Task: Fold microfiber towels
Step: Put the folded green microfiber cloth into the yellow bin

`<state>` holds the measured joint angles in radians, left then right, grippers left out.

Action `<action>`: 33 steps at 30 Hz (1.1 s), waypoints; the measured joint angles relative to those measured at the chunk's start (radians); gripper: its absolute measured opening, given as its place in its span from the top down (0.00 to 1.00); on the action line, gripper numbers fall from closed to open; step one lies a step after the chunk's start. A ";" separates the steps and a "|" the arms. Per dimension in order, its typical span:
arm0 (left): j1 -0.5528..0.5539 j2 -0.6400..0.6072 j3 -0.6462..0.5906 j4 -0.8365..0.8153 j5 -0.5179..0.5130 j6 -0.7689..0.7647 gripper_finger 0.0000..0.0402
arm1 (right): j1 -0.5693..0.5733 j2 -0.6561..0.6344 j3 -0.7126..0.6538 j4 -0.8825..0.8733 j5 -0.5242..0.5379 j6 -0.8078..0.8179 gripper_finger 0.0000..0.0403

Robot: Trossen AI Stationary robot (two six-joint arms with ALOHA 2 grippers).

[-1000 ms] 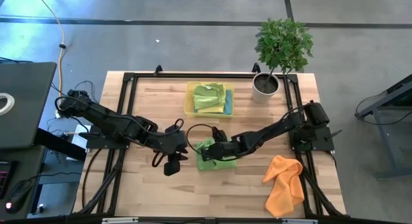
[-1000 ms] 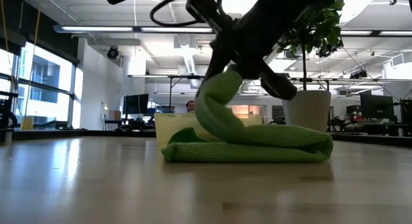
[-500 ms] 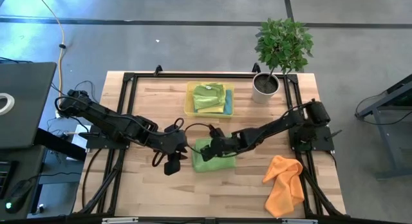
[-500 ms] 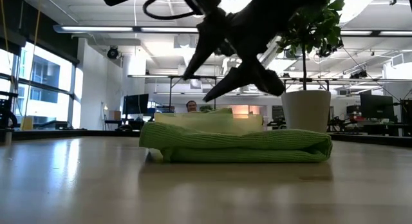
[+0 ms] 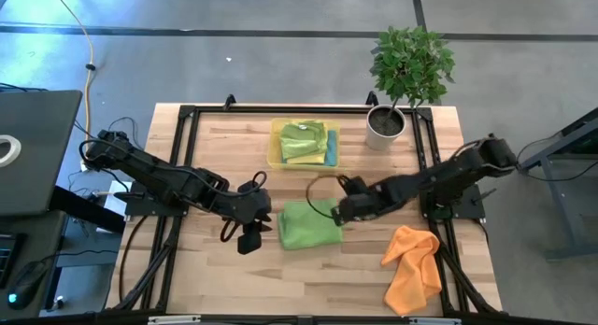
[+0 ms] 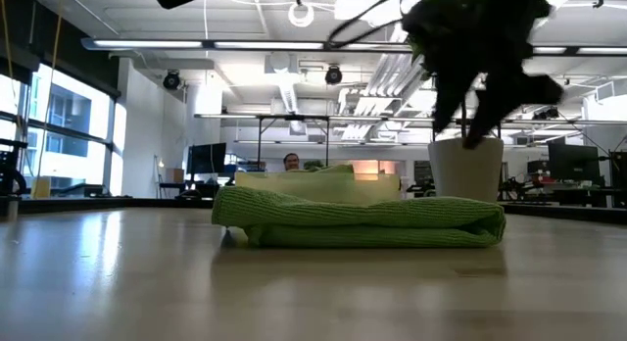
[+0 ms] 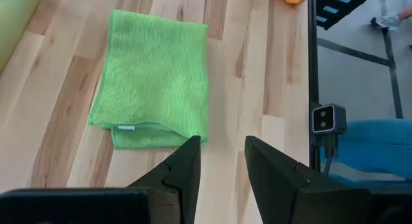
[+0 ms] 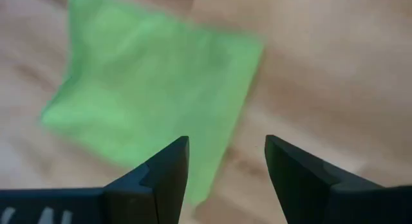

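Note:
A green microfiber towel [image 5: 308,224] lies folded flat on the wooden table's middle, also seen in the low view [image 6: 358,219] and both wrist views [image 7: 154,76] [image 8: 154,89]. My right gripper [image 5: 344,211] hovers open just past the towel's right edge, above the table [image 8: 225,143]. My left gripper [image 5: 250,233] waits open at the towel's left side, nothing between its fingers [image 7: 221,143]. An orange towel [image 5: 413,265] lies crumpled at the near right. More folded towels, green and blue, lie in the yellow tray [image 5: 304,144].
A potted plant [image 5: 408,73] stands at the far right corner, its white pot [image 6: 466,170] behind the towel in the low view. The yellow tray sits at the far middle. Bare wood lies near the front edge [image 5: 308,278]. A black frame [image 5: 177,176] borders the table.
My right gripper has opened and let go of the green towel's lifted end, which has dropped onto the rest, leaving the towel flat and folded over. The gripper has then drawn back toward the table's right edge and risen a little, tipping as it went.

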<state>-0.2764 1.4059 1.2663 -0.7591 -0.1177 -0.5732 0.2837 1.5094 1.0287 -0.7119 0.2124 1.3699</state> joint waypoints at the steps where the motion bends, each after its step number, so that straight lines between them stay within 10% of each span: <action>1: 0.000 0.000 0.000 0.000 0.000 0.000 0.72 | 0.016 -0.019 -0.057 0.082 -0.014 0.036 0.52; 9: 0.015 0.000 0.000 0.012 -0.023 0.008 0.72 | 0.070 -0.042 -0.363 0.625 0.042 0.196 0.52; 26: 0.047 0.000 0.000 0.023 -0.023 -0.018 0.72 | -0.002 0.212 -0.310 0.783 0.007 0.113 0.39; 33: 0.047 0.000 0.000 0.023 -0.023 -0.010 0.72 | -0.001 0.238 -0.268 0.746 0.031 0.112 0.60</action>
<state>-0.2291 1.4059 1.2663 -0.7361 -0.1405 -0.5832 0.2825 1.7474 0.7606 0.0341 0.2430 1.4822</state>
